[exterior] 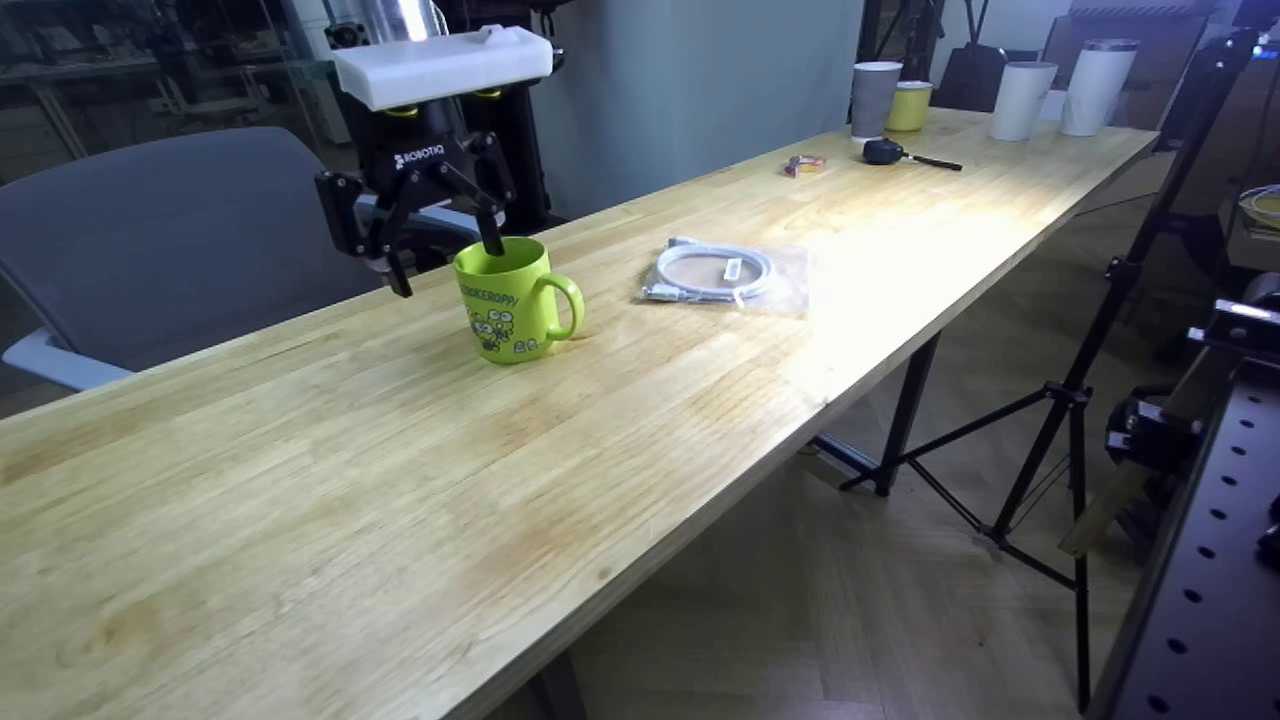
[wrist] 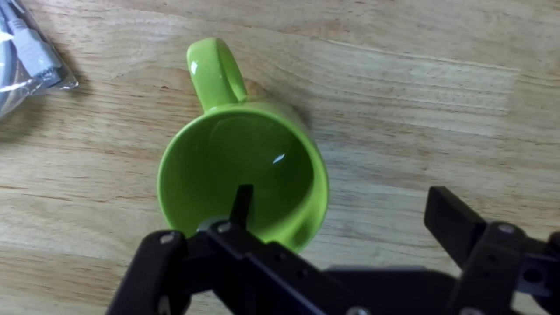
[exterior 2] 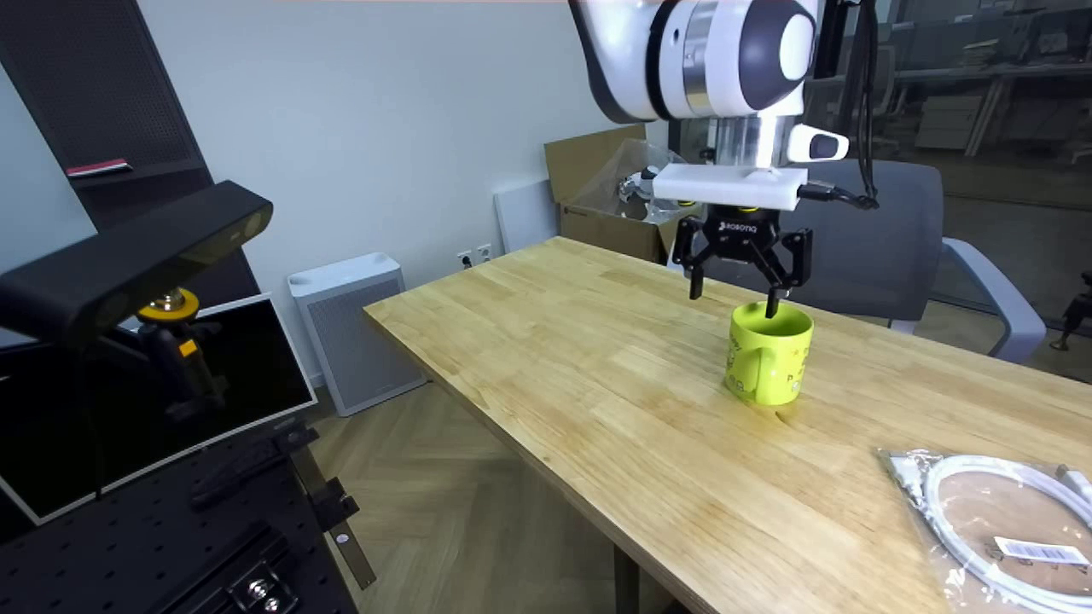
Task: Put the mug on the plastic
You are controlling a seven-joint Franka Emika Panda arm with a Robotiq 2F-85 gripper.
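The lime-green mug (exterior: 507, 315) stands upright on the wooden table in both exterior views (exterior 2: 766, 367). In the wrist view I look down into the mug (wrist: 245, 144), its handle at the top. My gripper (exterior: 449, 270) is open and empty, pointing down, also in an exterior view (exterior 2: 734, 304). In the wrist view the gripper (wrist: 341, 192) has one fingertip over or just inside the mug's opening and the other outside, apart from the rim. The clear plastic packet (exterior: 790, 278) with a coiled pale cable lies flat on the handle side; its corner shows in the wrist view (wrist: 33, 54).
A tape measure (exterior: 882, 151), a small colourful packet (exterior: 805, 166), a yellow-green cup (exterior: 909, 107), a grey cup (exterior: 876, 100) and white cups (exterior: 1024, 102) stand or lie at the table's far end. A grey chair (exterior: 180, 240) stands behind the table edge. A cardboard box (exterior 2: 610, 232) stands beyond the table.
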